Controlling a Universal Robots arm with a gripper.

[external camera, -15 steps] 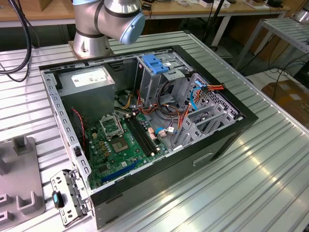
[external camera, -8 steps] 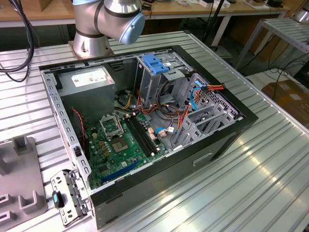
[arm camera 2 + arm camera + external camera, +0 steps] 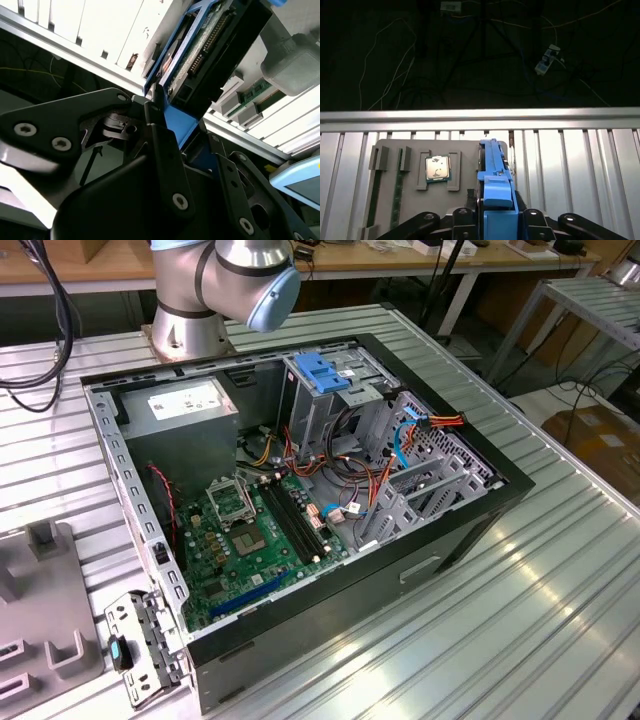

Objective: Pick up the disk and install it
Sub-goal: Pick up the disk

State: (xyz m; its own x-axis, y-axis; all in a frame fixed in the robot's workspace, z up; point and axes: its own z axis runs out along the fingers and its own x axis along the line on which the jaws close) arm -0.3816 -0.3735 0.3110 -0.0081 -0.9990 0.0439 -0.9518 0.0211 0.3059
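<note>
The disk (image 3: pixel 494 165) is edge-on, its blue end between the fingers of the gripper (image 3: pixel 498 216), which is opening to let go of it.

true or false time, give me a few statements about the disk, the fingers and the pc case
1. The fingers are letting go of the disk at its blue end. True.
2. The computer case is closed. False: it lies open, with the motherboard showing.
3. A processor chip sits in the gray tray. True.
4. The disk is seated in the computer case. False: it is between the fingers, at the gray tray.
</note>
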